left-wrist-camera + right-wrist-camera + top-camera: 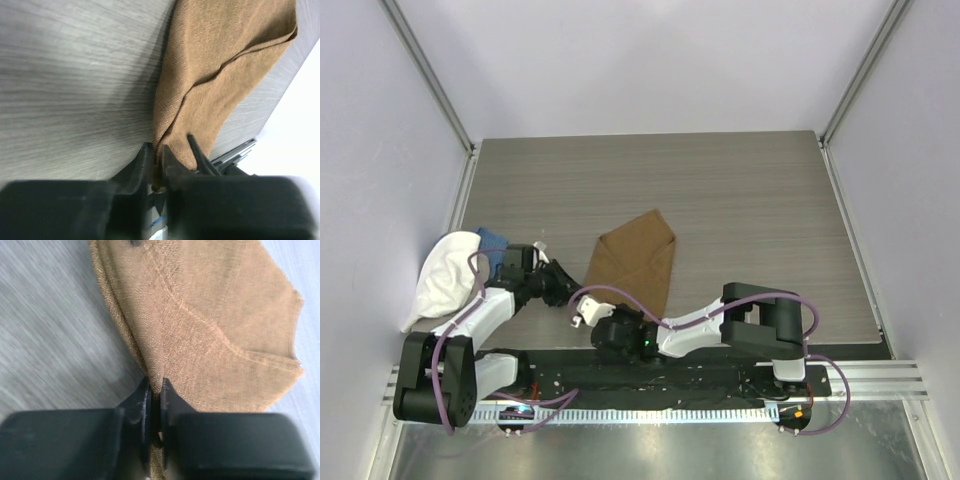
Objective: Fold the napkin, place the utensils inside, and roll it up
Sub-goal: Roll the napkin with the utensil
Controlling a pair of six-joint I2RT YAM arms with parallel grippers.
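Table holds napkin, pinched by left end effector; right end effector likewise.

napkin: coarse woven cloth, matt, thread texture visible, stitched hem line, soft creases. table: grey wood-grain top, smooth, low sheen. left gripper and right gripper: black, plastic-looking, smooth, mostly matt with faint highlights on the edges. white cloth: soft fabric, matt. blue cloth: fabric, weave too small to tell. front tray: bare metal, brushed, reflective. cables: purple sheath, smooth.
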